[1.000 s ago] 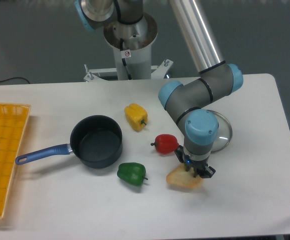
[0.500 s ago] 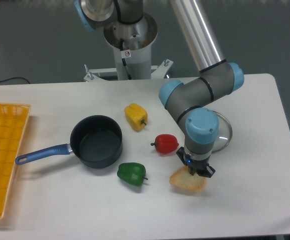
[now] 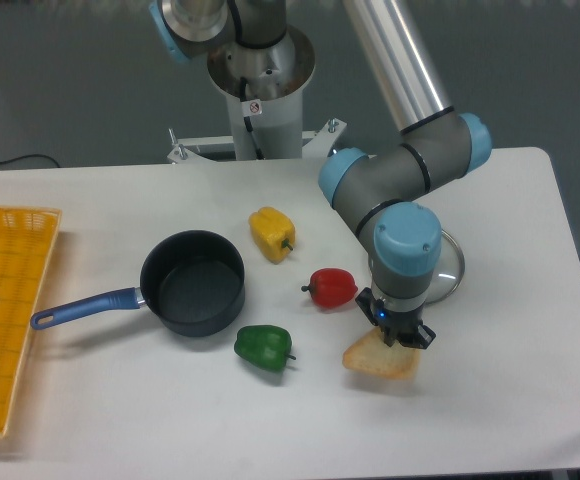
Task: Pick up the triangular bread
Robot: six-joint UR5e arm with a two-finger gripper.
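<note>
The triangular bread [image 3: 379, 357], pale tan with a golden-brown crust, hangs tilted just over the table at the front centre-right. My gripper [image 3: 396, 335] points straight down and is shut on the bread's upper right edge. The fingertips are mostly hidden behind the wrist and the bread.
A red pepper [image 3: 332, 287] lies just left of the gripper, a green pepper [image 3: 264, 347] further left, a yellow pepper [image 3: 272, 233] behind. A dark pot [image 3: 192, 281] with a blue handle sits centre-left. A glass lid [image 3: 448, 266] lies behind the wrist. An orange basket [image 3: 5, 310] is at the left edge.
The gripper has shifted slightly right and up with the bread held in it; the bread has moved along and lifted off the table surface.
</note>
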